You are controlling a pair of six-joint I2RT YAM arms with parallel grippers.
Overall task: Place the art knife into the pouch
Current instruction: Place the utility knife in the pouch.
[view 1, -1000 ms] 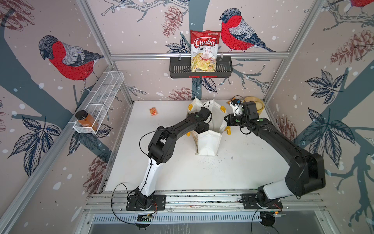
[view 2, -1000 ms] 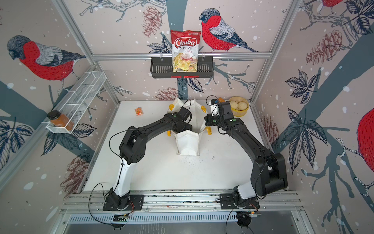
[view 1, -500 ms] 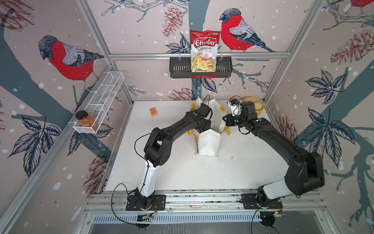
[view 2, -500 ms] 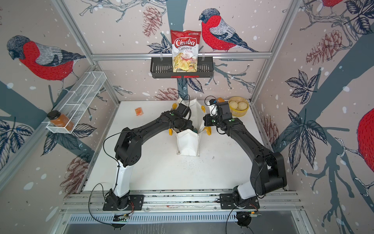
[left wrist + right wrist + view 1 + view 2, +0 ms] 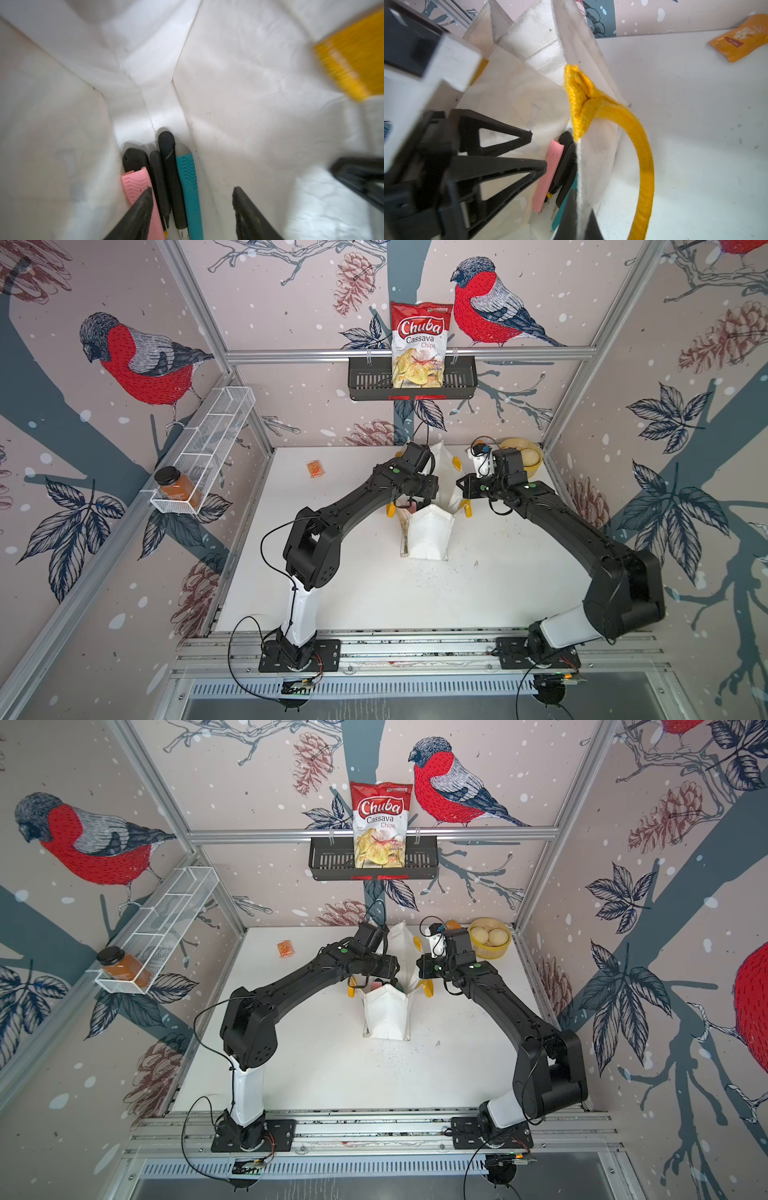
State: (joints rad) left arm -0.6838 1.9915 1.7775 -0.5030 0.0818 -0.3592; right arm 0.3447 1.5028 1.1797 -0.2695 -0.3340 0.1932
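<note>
**Top views.** We see the pouch (image 5: pixel 428 531) (image 5: pixel 386 1015) standing open on the tabletop (image 5: pixel 374 593). The left gripper (image 5: pixel 415 504) reaches into its mouth and the right gripper (image 5: pixel 461 489) sits at its rim.

**Left wrist view.** We look down inside the pouch (image 5: pixel 249 93). The left gripper (image 5: pixel 192 189) has its jaws apart. The pink art knife (image 5: pixel 137 185) lies at the bottom by one fingertip; whether they touch we cannot tell. Black knives (image 5: pixel 166 145) and a teal knife (image 5: pixel 189 182) lie beside it.

**Right wrist view.** The right gripper (image 5: pixel 579 207) is clamped on the pouch wall below a yellow handle (image 5: pixel 641 145). The pink art knife (image 5: pixel 550 172) rests inside the pouch.
</note>
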